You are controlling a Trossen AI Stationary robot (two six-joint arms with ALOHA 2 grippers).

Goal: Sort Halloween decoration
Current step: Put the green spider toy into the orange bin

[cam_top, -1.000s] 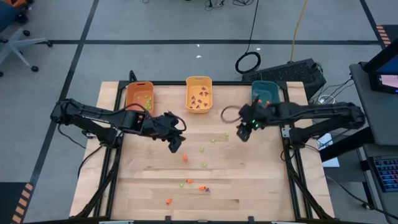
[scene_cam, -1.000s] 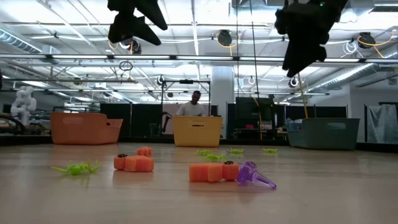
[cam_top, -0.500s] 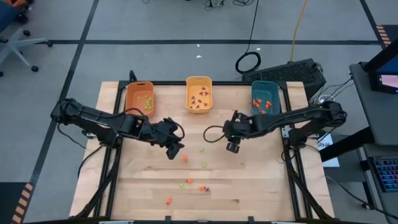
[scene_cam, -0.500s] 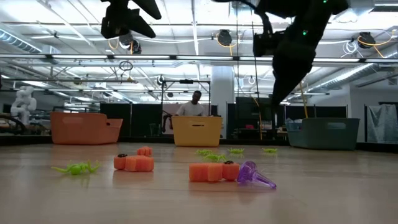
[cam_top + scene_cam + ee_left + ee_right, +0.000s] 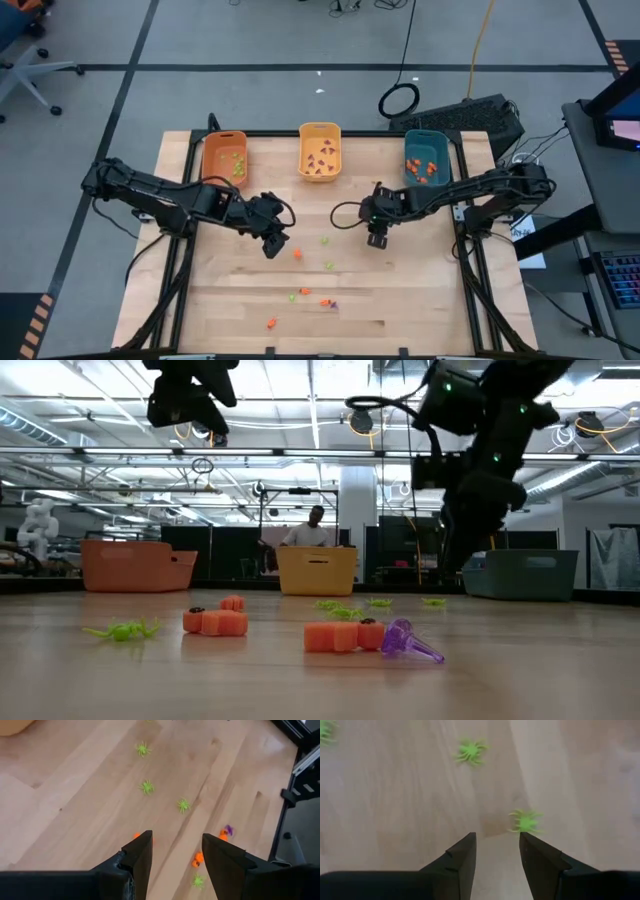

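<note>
Low view, nearest the camera: an orange cluster (image 5: 343, 636) lay touching a purple trinket (image 5: 410, 643), with further orange pieces (image 5: 217, 620) and a green spider (image 5: 124, 630) beside them, all loose on the bench (image 5: 320, 680); behind stood the orange bin (image 5: 137, 565), yellow bin (image 5: 317, 570) and teal bin (image 5: 520, 573), and a person (image 5: 312, 528) in the room beyond. The right end effector (image 5: 497, 851) hovered released, fingers apart, just short of a green spider (image 5: 525, 821); the left end effector (image 5: 176, 851) was likewise released over an orange piece (image 5: 136, 835). Judged risk: each spider being thin and flat, the fingers could close above it or nudge it aside, and a grasp near the touching orange and purple pieces could lift both into one bin. The high view alone showed the bins' contents, green in the orange bin (image 5: 224, 158), and the scattered trinkets between the two arms; the low view hid these but showed both end effectors clear of the bench surface.
</note>
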